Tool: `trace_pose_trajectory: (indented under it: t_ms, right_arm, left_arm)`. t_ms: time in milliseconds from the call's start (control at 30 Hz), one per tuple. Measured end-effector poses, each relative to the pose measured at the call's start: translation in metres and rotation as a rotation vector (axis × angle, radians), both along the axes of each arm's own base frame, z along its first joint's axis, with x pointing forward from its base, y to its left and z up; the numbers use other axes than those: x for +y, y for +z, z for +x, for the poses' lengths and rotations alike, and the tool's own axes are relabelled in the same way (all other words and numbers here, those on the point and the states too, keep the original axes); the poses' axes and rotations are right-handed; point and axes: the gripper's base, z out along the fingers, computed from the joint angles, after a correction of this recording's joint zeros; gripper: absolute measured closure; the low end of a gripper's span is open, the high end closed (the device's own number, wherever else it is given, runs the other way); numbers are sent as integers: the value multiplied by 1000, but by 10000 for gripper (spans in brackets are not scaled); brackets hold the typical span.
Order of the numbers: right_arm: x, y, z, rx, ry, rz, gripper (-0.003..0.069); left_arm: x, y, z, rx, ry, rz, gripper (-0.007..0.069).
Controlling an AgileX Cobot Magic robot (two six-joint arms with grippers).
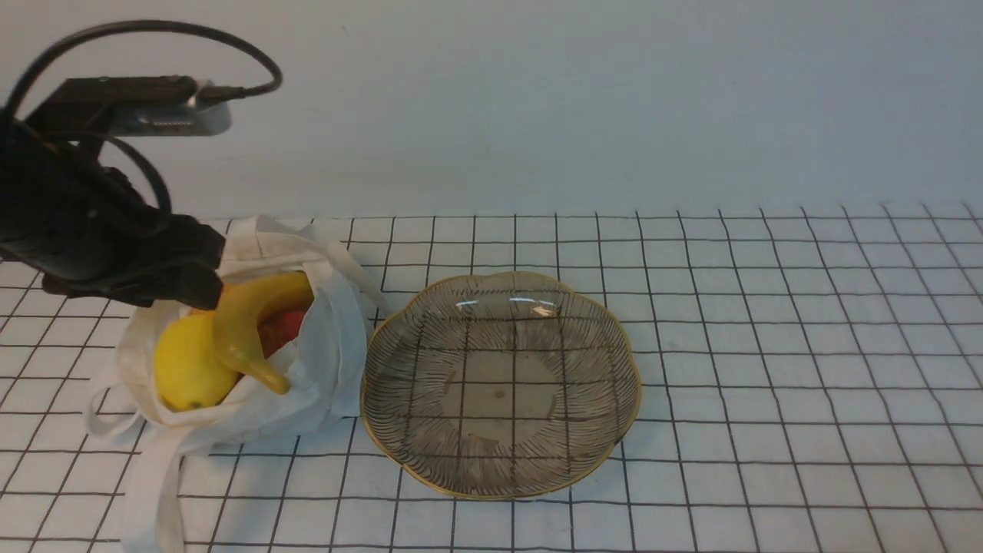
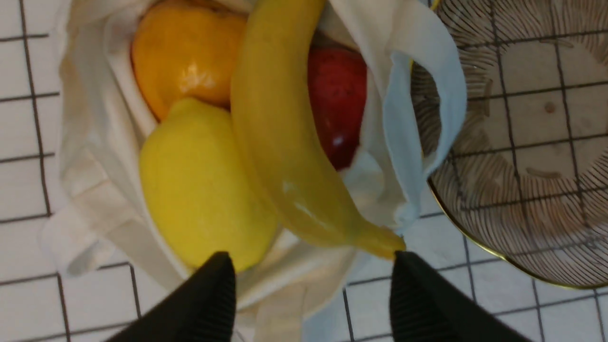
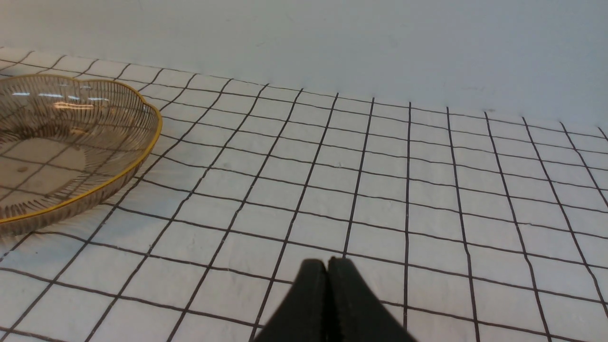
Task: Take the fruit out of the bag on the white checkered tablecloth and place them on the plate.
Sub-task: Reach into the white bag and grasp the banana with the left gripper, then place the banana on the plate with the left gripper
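Fruit sits under my left gripper (image 2: 311, 259), whose jaws are spread wide and hold nothing. One fingertip shows over the lemon (image 2: 204, 185) end and the other just by the banana (image 2: 280, 142) tip; I can't tell if either touches. Banana lies across the top, with the lemon beside it, the orange (image 2: 185, 57) behind the lemon and the small red fruit (image 2: 337, 95) on the banana's other side. All four are inside the bag (image 2: 95, 156), which lies open on the white checkered tablecloth (image 1: 768, 346) just beside the plate (image 1: 639, 392), with one strap draped toward its rim. Plate holds nothing, so I judge zero placed and four to go, first grasp not yet made. My right gripper (image 3: 327, 263) is clenched on nothing, low over bare cloth, with the plate well off to one side of it. Hard to see: in the front view the left arm covers the back of the bag and most of the orange. The red fruit is half behind banana and cloth, so its kind is unclear. I can't tell if anything lies under the visible fruit. The right arm is missing from the front view, and both wrist views cut the plate off.
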Motion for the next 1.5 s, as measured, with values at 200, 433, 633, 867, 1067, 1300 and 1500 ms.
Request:
trace_pose_trajectory:
  t_ms: [200,433,633,867,1067,1300,1500]
  right_arm:
    - [0,0,0,0,0,1,673]
    - [0,0,0,0,0,1,673]
    - [0,0,0,0,0,1,673]
    - [0,0,0,0,0,1,673]
    - [0,0,0,0,0,0,673]
    - [0,0,0,0,0,-3,673]
    - [0,0,0,0,0,-3,673]
  left_arm:
    - [0,-37,39,47,-33,21,62]
    - [0,-67,56,101,-39,27,162]
    - [0,-58,58,99,-50,34,303]
    - [2,-10,49,139,-88,71,303]
    - [11,12,44,136,-12,155,303]
    - [16,41,26,63,92,165,303]
    - [-21,80,-6,-41,26,-26,303]
